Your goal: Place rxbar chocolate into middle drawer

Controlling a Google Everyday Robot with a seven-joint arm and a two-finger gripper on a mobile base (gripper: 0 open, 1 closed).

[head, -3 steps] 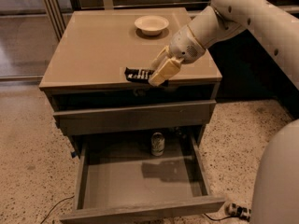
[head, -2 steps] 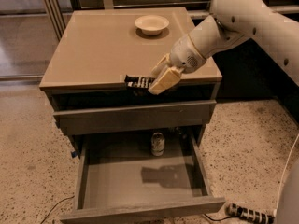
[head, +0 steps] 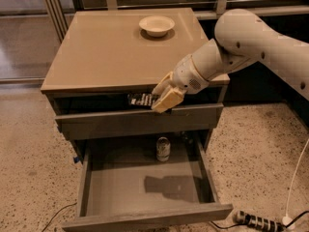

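Observation:
The rxbar chocolate point(head: 139, 99), a small black bar with white lettering, hangs level just in front of the cabinet's top edge. My gripper point(head: 158, 102) is shut on its right end, the cream fingers point(head: 166, 99) coming in from the right. Below it, the middle drawer point(head: 116, 190) is pulled wide out, showing its grey floor and low side walls. The bar is above the drawer's back part, well clear of the floor.
A small upright can point(head: 163, 149) stands at the back of the open drawer. The grey front of the partly open top drawer sits just under the bar. A cream bowl point(head: 157, 24) rests on the cabinet top point(head: 106, 52). A power strip point(head: 256, 221) and cables lie on the floor.
My gripper has carried the bar forward and down, from over the cabinet top's front edge to in front of it, above the open drawer.

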